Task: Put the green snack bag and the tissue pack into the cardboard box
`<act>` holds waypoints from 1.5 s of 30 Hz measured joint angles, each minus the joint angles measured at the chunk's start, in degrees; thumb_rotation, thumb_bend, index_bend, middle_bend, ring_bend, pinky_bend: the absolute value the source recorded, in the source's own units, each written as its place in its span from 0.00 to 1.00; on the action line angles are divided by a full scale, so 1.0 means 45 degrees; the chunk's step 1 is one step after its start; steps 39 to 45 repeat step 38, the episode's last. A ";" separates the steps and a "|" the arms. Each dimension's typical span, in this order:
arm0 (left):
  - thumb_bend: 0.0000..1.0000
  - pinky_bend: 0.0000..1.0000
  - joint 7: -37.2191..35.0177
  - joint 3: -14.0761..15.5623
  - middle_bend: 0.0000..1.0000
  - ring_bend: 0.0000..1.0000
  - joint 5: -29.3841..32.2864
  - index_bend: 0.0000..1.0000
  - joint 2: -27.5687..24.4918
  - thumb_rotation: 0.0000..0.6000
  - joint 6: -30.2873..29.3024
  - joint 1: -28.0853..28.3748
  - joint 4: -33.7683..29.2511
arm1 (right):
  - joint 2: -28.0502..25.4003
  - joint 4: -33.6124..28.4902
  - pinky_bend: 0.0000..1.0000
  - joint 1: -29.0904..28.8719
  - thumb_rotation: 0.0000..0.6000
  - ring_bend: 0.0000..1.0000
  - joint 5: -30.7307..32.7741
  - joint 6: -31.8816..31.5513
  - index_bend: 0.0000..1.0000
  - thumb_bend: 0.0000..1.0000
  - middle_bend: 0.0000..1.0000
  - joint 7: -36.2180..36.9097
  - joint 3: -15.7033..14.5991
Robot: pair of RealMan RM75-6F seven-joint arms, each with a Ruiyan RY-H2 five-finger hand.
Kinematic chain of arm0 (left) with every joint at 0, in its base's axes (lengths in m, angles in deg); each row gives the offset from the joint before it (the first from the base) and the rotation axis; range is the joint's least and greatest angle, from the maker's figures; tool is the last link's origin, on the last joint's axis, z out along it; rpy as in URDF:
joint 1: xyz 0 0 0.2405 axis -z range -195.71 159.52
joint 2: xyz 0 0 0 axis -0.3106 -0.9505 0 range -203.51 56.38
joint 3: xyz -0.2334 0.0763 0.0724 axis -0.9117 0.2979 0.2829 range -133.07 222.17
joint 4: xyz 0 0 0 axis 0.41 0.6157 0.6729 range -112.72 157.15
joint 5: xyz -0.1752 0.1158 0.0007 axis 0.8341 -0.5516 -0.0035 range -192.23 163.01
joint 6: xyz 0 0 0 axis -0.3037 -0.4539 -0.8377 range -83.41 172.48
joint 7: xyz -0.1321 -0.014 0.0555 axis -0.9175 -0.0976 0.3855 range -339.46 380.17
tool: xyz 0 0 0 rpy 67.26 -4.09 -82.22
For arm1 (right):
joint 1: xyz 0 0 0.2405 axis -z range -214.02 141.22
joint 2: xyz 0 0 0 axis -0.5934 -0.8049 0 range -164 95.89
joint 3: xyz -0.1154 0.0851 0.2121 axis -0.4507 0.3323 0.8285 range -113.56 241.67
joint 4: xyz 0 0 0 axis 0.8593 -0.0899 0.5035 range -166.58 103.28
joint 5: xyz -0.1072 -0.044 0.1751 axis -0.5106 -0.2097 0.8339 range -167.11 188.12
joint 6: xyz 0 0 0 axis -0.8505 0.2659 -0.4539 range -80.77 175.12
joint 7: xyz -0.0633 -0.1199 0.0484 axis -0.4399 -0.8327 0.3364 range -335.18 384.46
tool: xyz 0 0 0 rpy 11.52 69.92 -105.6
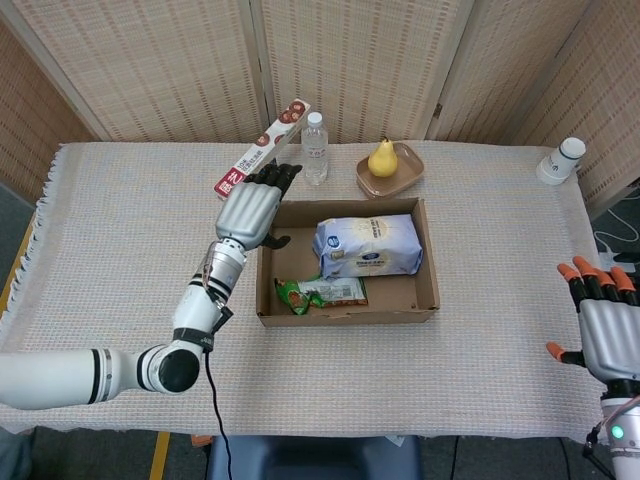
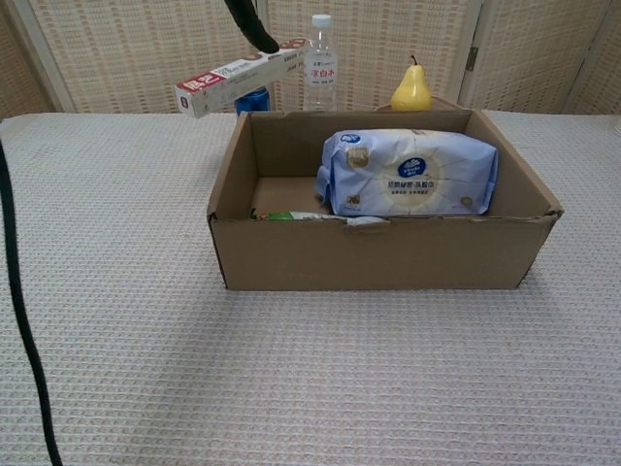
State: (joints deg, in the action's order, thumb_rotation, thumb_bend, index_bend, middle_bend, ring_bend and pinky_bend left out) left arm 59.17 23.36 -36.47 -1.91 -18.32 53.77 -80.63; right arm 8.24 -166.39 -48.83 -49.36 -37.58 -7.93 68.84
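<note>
Your head view looks steeply down over the whole table; your chest view faces the cardboard box point(image 2: 388, 254) low and close, which both share
</note>
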 measured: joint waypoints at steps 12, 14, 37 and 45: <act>0.25 0.30 -0.2377 0.1866 0.24 0.17 -0.5156 0.27 -0.5589 1.00 -0.0136 -0.4309 -0.1354 | 0.0221 -0.0054 0.00 0.0093 1.00 0.00 -0.0718 0.0040 0.13 0.02 0.04 -0.0114 -0.0227; 0.25 0.32 -0.3344 0.2280 0.26 0.19 -0.6599 0.29 -0.6071 1.00 -0.0262 -0.5275 -0.1199 | 0.0319 -0.0054 0.00 0.0105 1.00 0.00 -0.0894 0.0053 0.13 0.02 0.04 -0.0194 -0.0288; 0.24 0.36 -0.7029 0.5612 0.34 0.25 -1.3867 0.31 -0.6229 1.00 -0.4832 -1.2646 0.0797 | 0.0578 -0.0054 0.00 0.0438 1.00 0.00 -0.2202 0.0172 0.13 0.02 0.04 -0.0290 -0.0685; 0.24 0.36 -0.7019 0.5575 0.34 0.25 -1.3857 0.31 -0.6115 1.00 -0.4805 -1.2671 0.0851 | 0.0596 -0.0054 0.00 0.0421 1.00 0.00 -0.2109 0.0175 0.13 0.02 0.04 -0.0344 -0.0657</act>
